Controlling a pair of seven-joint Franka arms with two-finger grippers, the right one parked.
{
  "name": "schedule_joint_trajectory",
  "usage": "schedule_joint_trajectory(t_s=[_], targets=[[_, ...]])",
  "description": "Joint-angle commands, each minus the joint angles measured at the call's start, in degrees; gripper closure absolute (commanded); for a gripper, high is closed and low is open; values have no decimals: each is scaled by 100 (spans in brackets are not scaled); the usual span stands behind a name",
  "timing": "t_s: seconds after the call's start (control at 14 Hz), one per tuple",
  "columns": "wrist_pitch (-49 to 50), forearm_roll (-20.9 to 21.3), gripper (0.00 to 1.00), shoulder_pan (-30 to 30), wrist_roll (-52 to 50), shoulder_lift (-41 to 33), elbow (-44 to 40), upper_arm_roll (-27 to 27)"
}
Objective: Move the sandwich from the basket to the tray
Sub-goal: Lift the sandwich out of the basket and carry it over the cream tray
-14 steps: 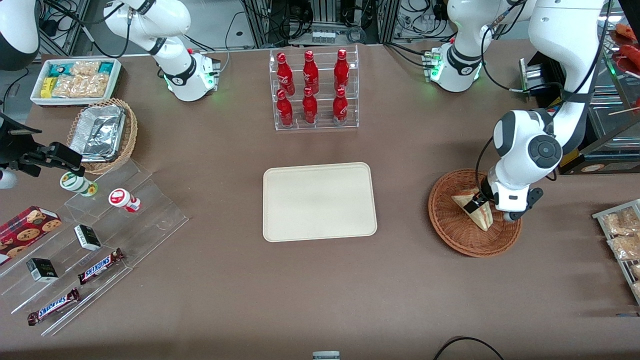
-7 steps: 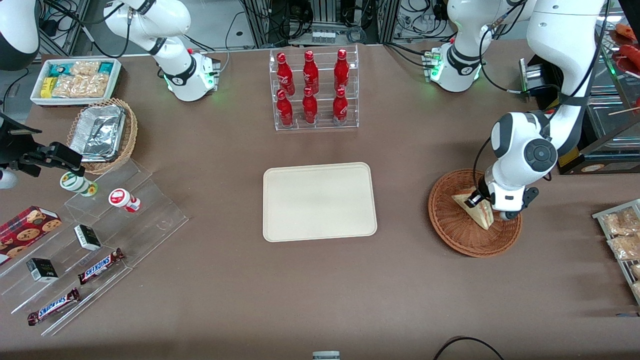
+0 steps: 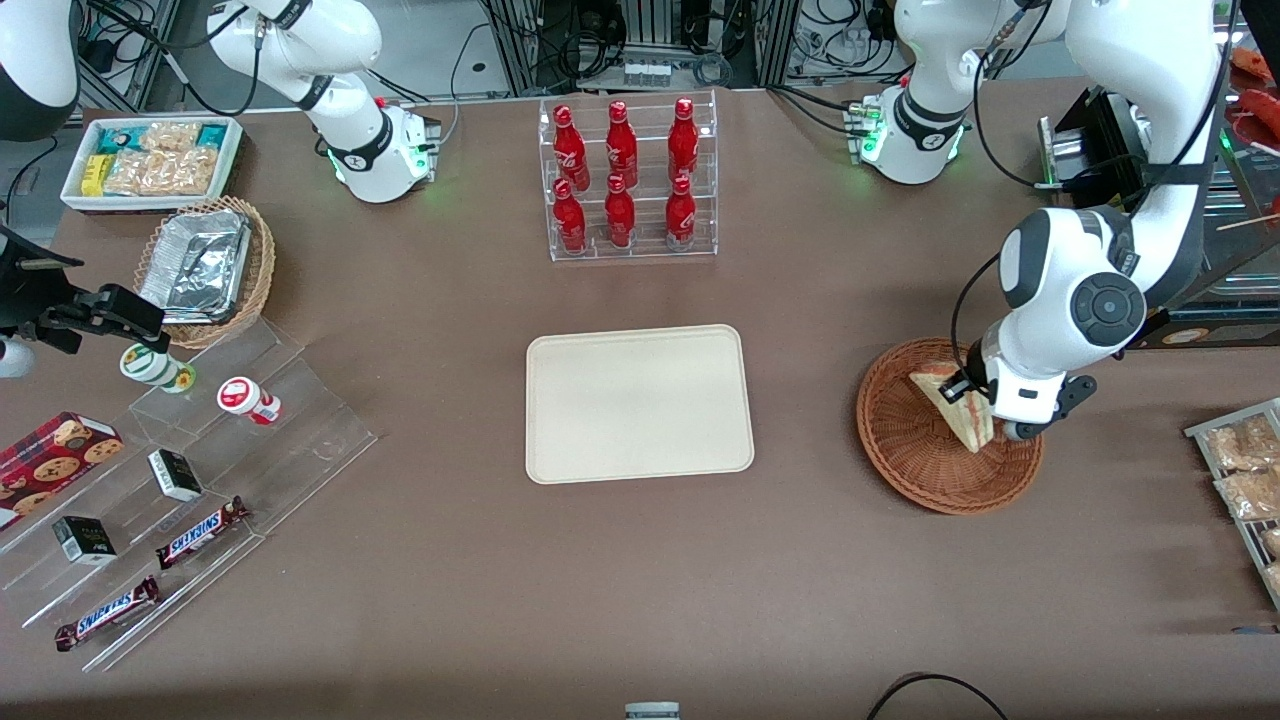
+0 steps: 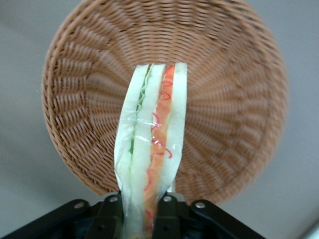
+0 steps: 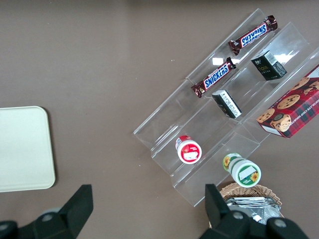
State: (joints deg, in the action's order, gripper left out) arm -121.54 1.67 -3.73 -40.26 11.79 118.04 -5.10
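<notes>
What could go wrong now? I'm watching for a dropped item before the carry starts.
The gripper, above the basket, pinches only one end of the wrapped sandwich, so the soft wedge may sag or slip out. The tray lies across a short gap from the basket, so a drop could land on bare table.

**Hidden and cut off**

The left arm's gripper (image 4: 142, 211) over the round reddish-brown wicker basket (image 4: 239, 99) is cut by the wrist view's edge, fingertips in view. In the front view, the arm's white wrist covers part of the wrapped triangular sandwich (image 3: 955, 405).
</notes>
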Motion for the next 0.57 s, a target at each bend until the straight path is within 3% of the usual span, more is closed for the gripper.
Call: schedule_joint_trajectory(t_s=[0.0,0.5], targets=[[289,61,100,-548,70,140,-378,0],[315,0,100,-1928,18,551,-982,-8]])
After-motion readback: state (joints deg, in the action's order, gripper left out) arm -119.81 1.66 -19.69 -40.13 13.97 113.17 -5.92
